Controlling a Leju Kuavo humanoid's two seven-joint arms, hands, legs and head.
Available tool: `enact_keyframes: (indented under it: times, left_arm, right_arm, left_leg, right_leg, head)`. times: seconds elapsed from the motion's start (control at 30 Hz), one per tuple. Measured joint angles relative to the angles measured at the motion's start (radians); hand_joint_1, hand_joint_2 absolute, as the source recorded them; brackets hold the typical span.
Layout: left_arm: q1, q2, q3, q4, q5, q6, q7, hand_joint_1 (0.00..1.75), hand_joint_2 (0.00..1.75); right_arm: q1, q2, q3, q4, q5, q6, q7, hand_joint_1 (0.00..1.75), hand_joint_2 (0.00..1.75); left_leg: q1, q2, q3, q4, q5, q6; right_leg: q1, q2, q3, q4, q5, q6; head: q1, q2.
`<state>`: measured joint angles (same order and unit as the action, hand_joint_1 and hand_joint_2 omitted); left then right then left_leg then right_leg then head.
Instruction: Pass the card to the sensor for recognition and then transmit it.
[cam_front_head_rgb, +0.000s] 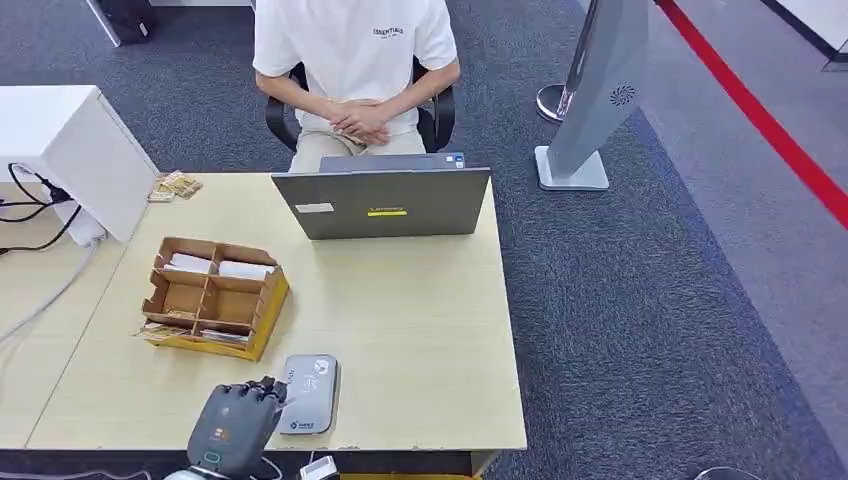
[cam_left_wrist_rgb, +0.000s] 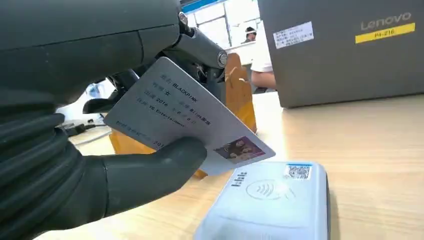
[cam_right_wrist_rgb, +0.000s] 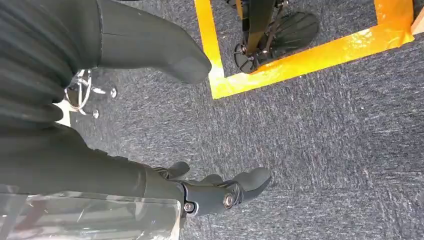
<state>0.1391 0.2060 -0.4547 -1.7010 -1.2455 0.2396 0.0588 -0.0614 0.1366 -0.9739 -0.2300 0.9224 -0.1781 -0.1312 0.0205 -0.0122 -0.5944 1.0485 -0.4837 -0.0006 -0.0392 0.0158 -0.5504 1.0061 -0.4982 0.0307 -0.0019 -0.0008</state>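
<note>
A: Why is the left hand (cam_left_wrist_rgb: 95, 165) tilted that way?
B: Its thumb and fingers pinch the card (cam_left_wrist_rgb: 187, 117), face angled down just above the sensor (cam_left_wrist_rgb: 270, 200) on the tabletop (cam_front_head_rgb: 420, 310), probably for reading.
A: The right hand (cam_right_wrist_rgb: 220, 192)?
B: Hanging over carpet, fingers loosely apart, holding nothing.
A: Who receives it?
B: Likely the person (cam_front_head_rgb: 355, 60) at twelve o'clock.

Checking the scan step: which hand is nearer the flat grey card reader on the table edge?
Left. The left hand holds the white ID card just above the grey card reader. The right hand hangs over the dark carpet, away from the table.
</note>
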Motion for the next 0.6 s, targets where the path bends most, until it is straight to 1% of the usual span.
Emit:
enact_keyframes:
  times: [0.47, 0.53, 0.6]
  left_arm:
    - [0.006, 0.001, -0.002, 0.048, 0.034, -0.015, 0.033, 1.75, 1.75]
    - [0.011, 0.002, -0.002, 0.054, 0.042, -0.021, 0.034, 1.75, 1.75]
    - [0.011, 0.007, -0.005, 0.055, 0.056, -0.042, 0.035, 1.75, 1.75]
  right_arm:
    - [-0.001, 0.0, -0.015, 0.0, 0.031, 0.002, 0.002, 0.0, 1.75]
    - [-0.001, 0.0, -0.016, 0.0, 0.033, 0.005, 0.002, 0.0, 1.75]
    - [-0.001, 0.0, -0.016, 0.0, 0.035, 0.005, 0.003, 0.0, 1.75]
  left_leg:
    - [0.0, 0.0, 0.0, 0.0, 0.0, 0.0]
    - [0.0, 0.0, 0.0, 0.0, 0.0, 0.0]
    - [0.0, 0.0, 0.0, 0.0, 0.0, 0.0]
  right_leg:
    - [0.0, 0.0, 0.0, 0.0, 0.0, 0.0]
    - [0.0, 0.0, 0.0, 0.0, 0.0, 0.0]
    - [0.0, 0.0, 0.0, 0.0, 0.0, 0.0]
  head:
    - [0.0, 0.0]
    - [0.0, 0.0]
    - [0.0, 0.0]
